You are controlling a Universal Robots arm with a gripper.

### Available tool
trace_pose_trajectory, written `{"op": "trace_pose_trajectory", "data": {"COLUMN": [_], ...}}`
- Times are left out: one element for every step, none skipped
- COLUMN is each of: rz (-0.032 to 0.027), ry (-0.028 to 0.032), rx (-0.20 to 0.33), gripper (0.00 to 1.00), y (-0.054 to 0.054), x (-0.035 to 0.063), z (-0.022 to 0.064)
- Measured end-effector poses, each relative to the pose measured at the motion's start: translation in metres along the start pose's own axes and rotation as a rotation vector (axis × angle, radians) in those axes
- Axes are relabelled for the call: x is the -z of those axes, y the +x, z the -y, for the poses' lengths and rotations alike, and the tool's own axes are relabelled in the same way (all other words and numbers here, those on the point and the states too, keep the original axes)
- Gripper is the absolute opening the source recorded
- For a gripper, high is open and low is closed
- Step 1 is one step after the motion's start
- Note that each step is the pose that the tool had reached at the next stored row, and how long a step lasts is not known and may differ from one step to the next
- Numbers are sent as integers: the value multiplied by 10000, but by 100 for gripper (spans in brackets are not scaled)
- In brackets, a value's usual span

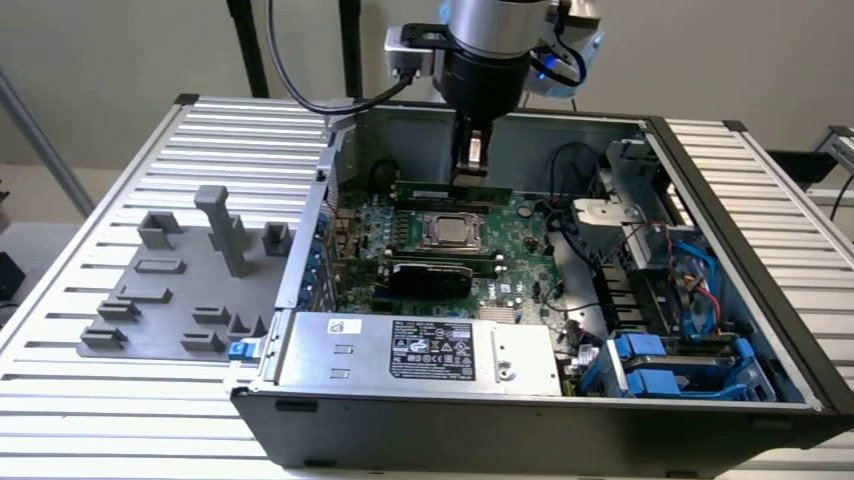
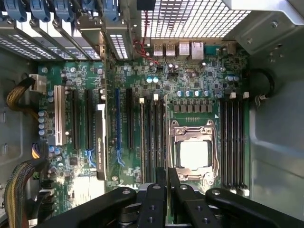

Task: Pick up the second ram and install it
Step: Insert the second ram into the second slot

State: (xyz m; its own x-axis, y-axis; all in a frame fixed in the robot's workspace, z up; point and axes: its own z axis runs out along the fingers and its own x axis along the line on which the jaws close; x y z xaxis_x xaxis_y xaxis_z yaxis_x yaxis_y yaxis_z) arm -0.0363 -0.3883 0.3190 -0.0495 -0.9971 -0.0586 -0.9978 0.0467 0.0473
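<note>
Second ram (image 1: 430, 187) hangs with its long edge down above the motherboard (image 1: 514, 225), just beside the processor socket (image 1: 454, 231) inside the open computer case (image 1: 534, 430), and your pincer (image 1: 470, 172) reaches straight down onto the middle of its top edge. You can see the fingers drawn nearly together, pinching the thin stick by its faces, which I judge keeps it upright and square to its slot. Gripping at mid-length likely spreads any downward push evenly toward both ends.
</note>
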Motion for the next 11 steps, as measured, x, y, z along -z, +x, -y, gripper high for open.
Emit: {"op": "trace_pose_trajectory", "data": {"rz": [0, -1, 0, -1, 0, -1, 0, -1, 0, 1, 0], "ry": [0, 0, 0, 0, 0, 0, 0, 0, 0, 0, 0], "rx": [0, 0, -1, -1, 0, 0, 0, 0, 0, 0, 0], "gripper": [13, 13, 13, 13, 13, 13, 13, 13, 13, 13, 13], "y": [3, 6, 9, 11, 13, 15, 17, 20, 23, 25, 27], "x": [-18, -35, -53, -70, -88, -105, -123, -141, -159, -177, -194], "z": [8, 16, 25, 34, 45, 56, 65, 72, 77, 81, 81]}}
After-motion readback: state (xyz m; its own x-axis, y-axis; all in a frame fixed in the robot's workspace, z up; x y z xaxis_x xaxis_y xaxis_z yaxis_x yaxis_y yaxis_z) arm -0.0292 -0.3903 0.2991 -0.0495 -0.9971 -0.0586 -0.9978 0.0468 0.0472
